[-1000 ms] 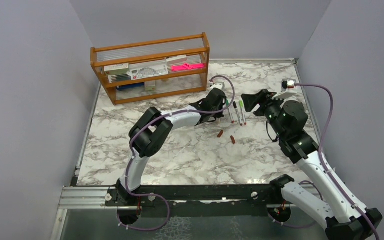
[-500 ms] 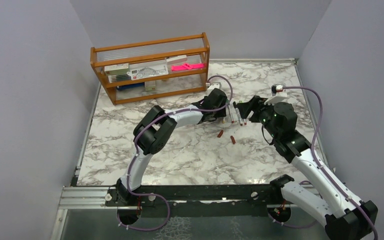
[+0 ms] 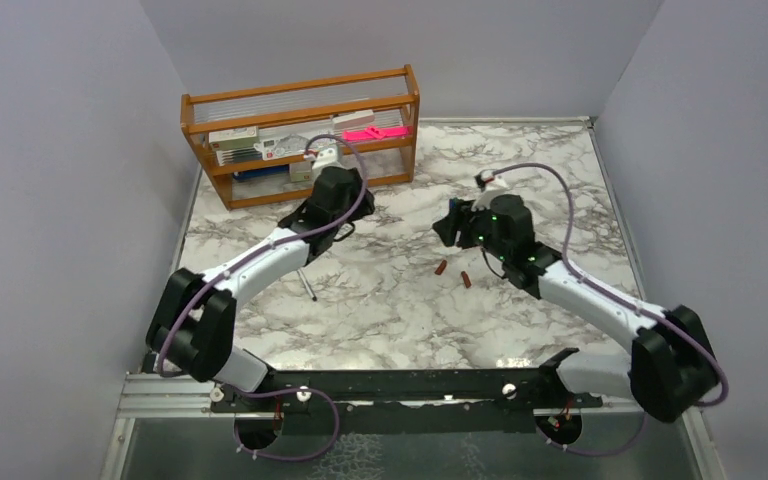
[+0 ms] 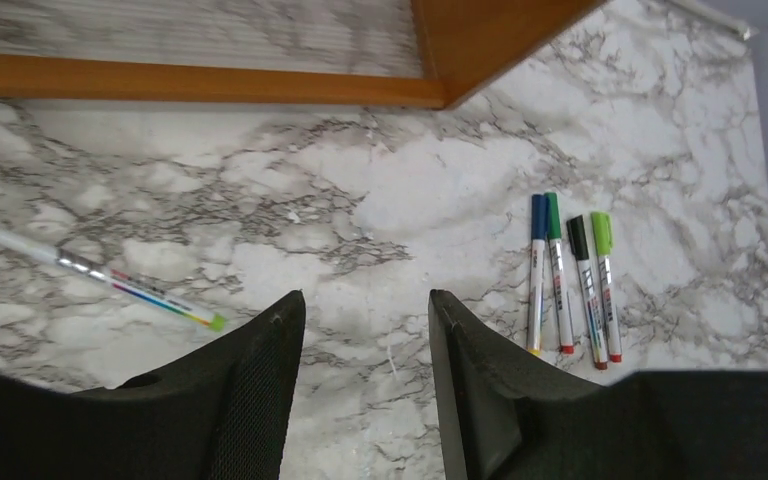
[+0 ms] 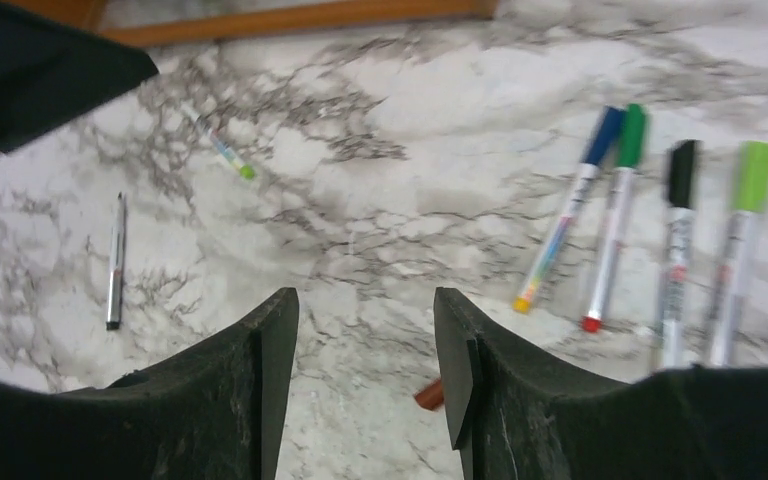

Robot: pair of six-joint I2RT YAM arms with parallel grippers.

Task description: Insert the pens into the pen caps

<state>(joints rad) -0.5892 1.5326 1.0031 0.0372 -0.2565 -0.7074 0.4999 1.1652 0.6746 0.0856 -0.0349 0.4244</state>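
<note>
Marble counter (image 3: 390, 320), walled on three sides, with a wooden rack (image 3: 300, 110) at the back: that is what I work over. The left pincer (image 4: 364, 310) hangs near the rack's bottom rail, jaws apart and holding nothing. The right pincer (image 5: 365, 300) is over the middle of the counter, also parted and empty.

One loose pen (image 4: 93, 272) with a green tip lies near the rail. A row of four pens (image 5: 612, 225) lies side by side further right, the blue-topped and green-topped ones touching. Two dark red caps (image 3: 441, 267) (image 3: 466, 279) sit apart from the row, and one of them peeks out just beside a finger (image 5: 460, 380) of the right pincer.

My worries, as I judge it:
- The caps are tiny tubes on slick stone, so a finger landing off-centre would likely flick one away.
- The row is packed tight, and a grab there could drag a neighbour along or scatter the lot.
- The loose pen is close to the wood, so a low left approach might knock the rail.
- A thin silver stick (image 5: 115, 262) lies by itself, and I could mistake it for one of the pens.
- I cannot tell whether a dark red cap belongs on the green-tipped pen.
</note>
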